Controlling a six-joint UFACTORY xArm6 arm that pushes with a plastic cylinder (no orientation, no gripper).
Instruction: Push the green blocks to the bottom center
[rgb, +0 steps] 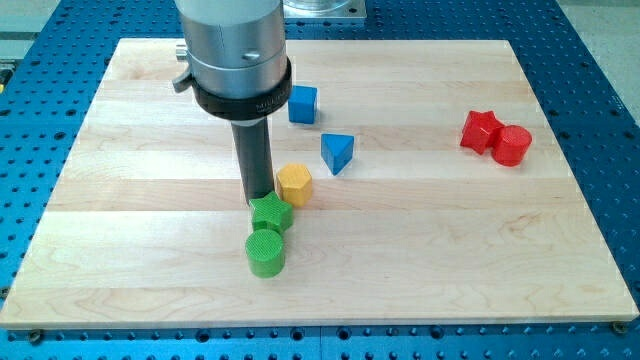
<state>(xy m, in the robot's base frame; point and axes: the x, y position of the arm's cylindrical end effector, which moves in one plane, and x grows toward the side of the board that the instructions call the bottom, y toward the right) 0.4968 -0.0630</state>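
Note:
A green star block (271, 213) lies just left of the board's middle, with a green cylinder (266, 252) touching it right below. My tip (258, 199) stands at the star's upper left edge, touching it or nearly so. A yellow hexagon block (294, 185) sits right next to the rod on its right, just above the star.
A blue cube (303, 104) and a blue triangular block (338, 152) lie above and to the right of the rod. A red star block (480, 131) and a red cylinder (511, 145) sit together at the right. The wooden board (430, 260) rests on a blue perforated table.

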